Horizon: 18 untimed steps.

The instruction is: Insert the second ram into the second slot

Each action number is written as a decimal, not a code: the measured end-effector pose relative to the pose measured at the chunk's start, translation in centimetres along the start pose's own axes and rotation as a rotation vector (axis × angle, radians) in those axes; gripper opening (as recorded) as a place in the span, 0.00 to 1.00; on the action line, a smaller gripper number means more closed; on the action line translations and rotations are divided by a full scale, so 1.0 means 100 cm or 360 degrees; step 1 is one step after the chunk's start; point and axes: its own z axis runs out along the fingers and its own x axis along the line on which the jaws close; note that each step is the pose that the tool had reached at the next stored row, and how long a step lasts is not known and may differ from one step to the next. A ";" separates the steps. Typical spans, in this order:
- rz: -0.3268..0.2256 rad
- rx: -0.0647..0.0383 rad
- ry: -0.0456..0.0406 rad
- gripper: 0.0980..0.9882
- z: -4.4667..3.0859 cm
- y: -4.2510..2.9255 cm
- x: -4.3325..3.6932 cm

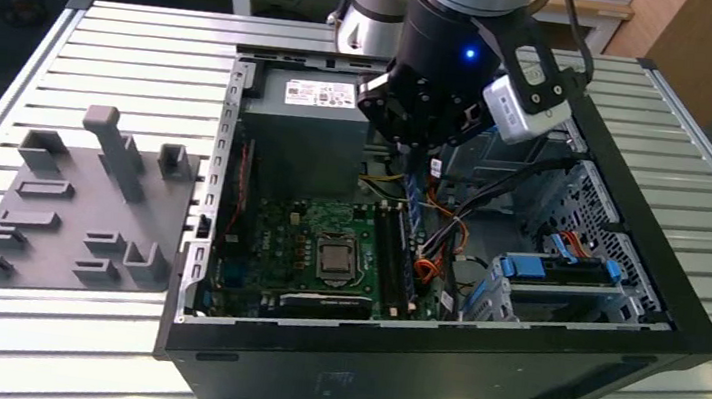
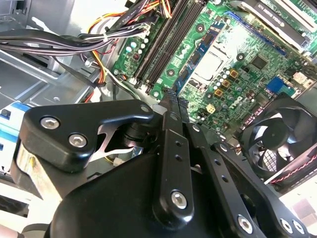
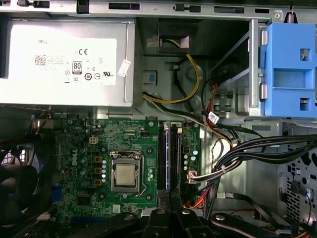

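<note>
Second ram [image 2: 172, 94] sits pinched edge-on between my fingertips, so in the second wrist view it is only a thin dark-blue sliver poking past them. My gripper [image 2: 171, 105] is clamped on it, jaws drawn nearly together because the stick is so thin. I hold it by its flat faces, with its long edge running the same way as the memory slots [image 3: 168, 158]. I judge that is the reason for this wrist angle: the stick can go down only if it lines up with a slot's length.

In the exterior view I hang over the open computer case [image 1: 664, 325], above the motherboard [image 1: 311, 245], on the side of the processor socket [image 1: 333, 257] where the slots run. That puts the ram over the slot row but apart from it, not seated. Which slot counts as the second I cannot tell.

A bundle of black cables [image 3: 257, 148] runs close beside the slots on the side away from the socket. I judge the upright, narrow hold also serves to clear them. The grey fixture plate [image 1: 73, 208] lies well apart at the exterior view's left.
</note>
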 end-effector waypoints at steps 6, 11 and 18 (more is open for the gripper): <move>0.0000 0.0000 0.0000 0.02 0.0028 -0.0007 0.0001; 0.0000 0.0000 0.0000 0.02 0.0057 -0.0012 0.0001; 0.0000 0.0000 0.0000 0.02 0.0088 -0.0014 0.0001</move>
